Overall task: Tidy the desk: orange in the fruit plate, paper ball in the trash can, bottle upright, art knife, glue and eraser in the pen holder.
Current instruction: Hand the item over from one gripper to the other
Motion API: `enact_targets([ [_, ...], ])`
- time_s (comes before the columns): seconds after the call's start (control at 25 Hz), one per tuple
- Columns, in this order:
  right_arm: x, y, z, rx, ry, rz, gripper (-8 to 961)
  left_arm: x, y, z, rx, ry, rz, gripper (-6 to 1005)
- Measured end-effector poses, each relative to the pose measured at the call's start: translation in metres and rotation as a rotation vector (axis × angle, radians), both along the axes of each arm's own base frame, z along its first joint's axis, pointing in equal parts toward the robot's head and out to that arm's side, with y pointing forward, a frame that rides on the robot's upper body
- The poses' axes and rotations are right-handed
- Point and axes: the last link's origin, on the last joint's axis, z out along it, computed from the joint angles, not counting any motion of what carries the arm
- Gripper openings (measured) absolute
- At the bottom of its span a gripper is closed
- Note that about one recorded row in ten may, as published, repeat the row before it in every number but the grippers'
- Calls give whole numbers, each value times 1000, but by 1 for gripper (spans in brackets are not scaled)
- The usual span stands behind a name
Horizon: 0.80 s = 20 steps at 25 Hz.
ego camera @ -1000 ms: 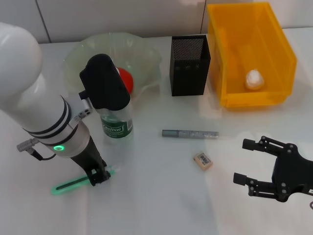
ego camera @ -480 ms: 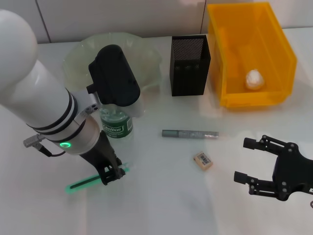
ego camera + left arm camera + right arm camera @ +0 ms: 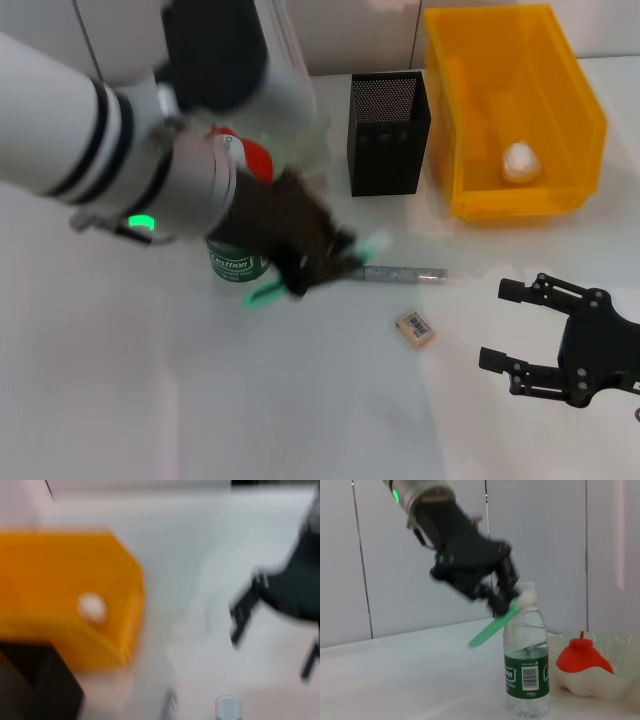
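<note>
My left gripper [image 3: 325, 262] is shut on the slim green art knife [image 3: 262, 293], held tilted above the table in front of the upright bottle [image 3: 238, 262]. The right wrist view shows the same hold: left gripper [image 3: 501, 605], knife [image 3: 490, 626], bottle [image 3: 526, 665]. The orange [image 3: 258, 160] lies in the fruit plate [image 3: 305, 150]. The paper ball [image 3: 520, 160] sits in the yellow trash can [image 3: 580, 130]. A grey glue stick [image 3: 405, 272] and the eraser [image 3: 415, 328] lie on the table before the black pen holder [image 3: 388, 135]. My right gripper [image 3: 497, 327] hovers open at the near right.
The pen holder stands between the fruit plate and the trash can at the back. A white wall runs behind them. The left arm's bulk covers most of the fruit plate and the table's left.
My left arm has lifted the green knife off the table's near left and swung it up and to the right, towards the glue stick. The right gripper has not moved.
</note>
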Motion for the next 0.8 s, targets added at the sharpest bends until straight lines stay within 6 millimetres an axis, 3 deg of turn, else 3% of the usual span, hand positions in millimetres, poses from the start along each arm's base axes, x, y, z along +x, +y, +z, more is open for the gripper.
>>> enact_targets([
  [0.12,0,1,0,1,0,1,813,25,3,14,46,-215,-89,186],
  [0.32,-1,2,1,5,2,5,813,47,8,18,96,-423,-185,188],
  [0.6,-3,4,1,5,2,11,813,56,24,14,138,-659,-243,190],
  [0.68,-3,6,1,6,2,13,813,56,24,14,138,-659,-243,191],
  [0.8,-4,8,1,9,-2,13,813,52,38,-2,175,-776,-252,192],
])
